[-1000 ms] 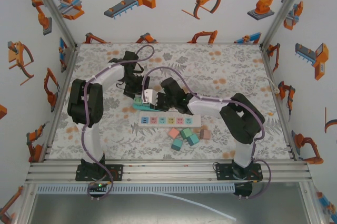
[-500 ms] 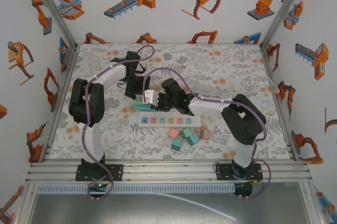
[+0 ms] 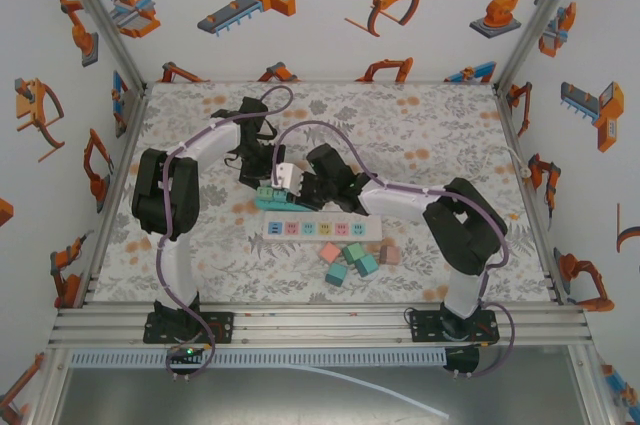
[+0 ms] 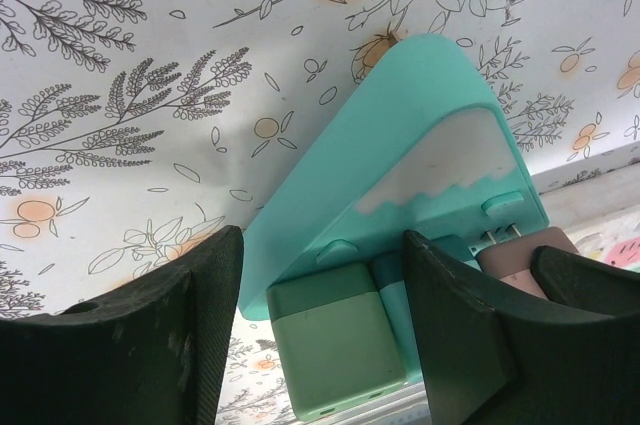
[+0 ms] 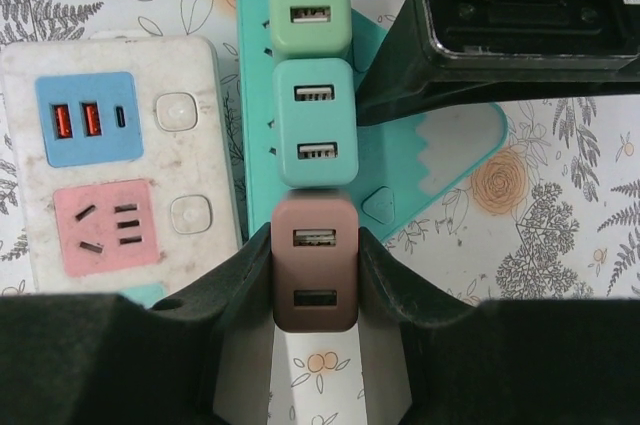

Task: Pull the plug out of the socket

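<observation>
Starting from above, the right claw (image 3: 294,183) sits slightly farther from its base than a second ago. The brown plug (image 3: 288,176) pinched in it has moved with it. The teal socket strip (image 3: 272,201) beneath has stayed put at the left claw (image 3: 257,175). In the left wrist view, that claw's fingers (image 4: 150,345) stand apart astride the strip's end with a green plug (image 4: 330,345) between them; whether they press on anything I cannot tell. Past one finger, bare prongs (image 4: 500,235) show between brown plug and strip, so I judge the plug partly out and needing more pull. In the right wrist view, the pads clamp the brown plug's sides, a teal plug (image 5: 315,120) stands just beyond the fingertips, and a white power strip (image 5: 120,165) lies beside one finger.
</observation>
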### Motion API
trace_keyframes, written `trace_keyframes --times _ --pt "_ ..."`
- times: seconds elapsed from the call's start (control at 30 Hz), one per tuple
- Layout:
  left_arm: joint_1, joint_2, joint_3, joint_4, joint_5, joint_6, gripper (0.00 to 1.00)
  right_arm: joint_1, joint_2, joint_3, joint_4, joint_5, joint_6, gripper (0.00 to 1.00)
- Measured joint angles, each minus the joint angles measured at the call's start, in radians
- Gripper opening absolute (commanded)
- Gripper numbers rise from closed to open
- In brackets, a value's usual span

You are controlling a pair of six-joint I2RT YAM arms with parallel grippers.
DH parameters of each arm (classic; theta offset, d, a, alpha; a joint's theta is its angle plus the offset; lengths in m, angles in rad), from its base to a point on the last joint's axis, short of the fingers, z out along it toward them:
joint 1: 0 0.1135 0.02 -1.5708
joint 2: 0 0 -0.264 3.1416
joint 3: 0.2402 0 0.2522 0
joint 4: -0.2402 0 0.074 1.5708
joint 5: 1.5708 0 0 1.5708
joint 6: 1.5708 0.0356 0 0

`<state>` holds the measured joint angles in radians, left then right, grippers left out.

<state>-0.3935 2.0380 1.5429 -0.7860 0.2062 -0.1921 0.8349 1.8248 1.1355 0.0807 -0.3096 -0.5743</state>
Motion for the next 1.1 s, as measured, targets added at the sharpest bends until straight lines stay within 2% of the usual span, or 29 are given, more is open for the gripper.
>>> trace_keyframes --times 0.1,0.3,0.57,0.67,0.87,1.0,1.1 --pt "0.0 0.0 0.0 0.0 -0.002 -0.007 0.6 0.021 -0.009 0.053 -0.081 0.046 -0.056 0.1" --pt "0.0 0.0 0.0 -0.002 -0.005 -0.022 0.6 0.026 -0.034 0.068 -0.102 0.055 -0.08 0.1" --pt "-0.001 -0.022 -0.019 0.013 -0.019 -0.04 0.65 0.027 -0.123 0.056 -0.066 0.039 0.037 0.09" --pt "0.001 -0.056 -0.063 0.073 -0.034 -0.056 0.69 0.027 -0.212 0.047 -0.027 0.063 0.2 0.05" --pt "0.03 -0.135 -0.145 0.202 -0.048 -0.102 0.76 0.027 -0.366 -0.04 0.068 0.148 0.581 0.05" --pt "0.071 -0.24 -0.198 0.299 0.008 -0.124 0.77 0.027 -0.421 -0.139 0.1 0.198 0.842 0.05" --pt "0.108 -0.342 -0.256 0.405 0.125 -0.125 0.78 0.027 -0.442 -0.183 0.077 0.217 0.996 0.08"
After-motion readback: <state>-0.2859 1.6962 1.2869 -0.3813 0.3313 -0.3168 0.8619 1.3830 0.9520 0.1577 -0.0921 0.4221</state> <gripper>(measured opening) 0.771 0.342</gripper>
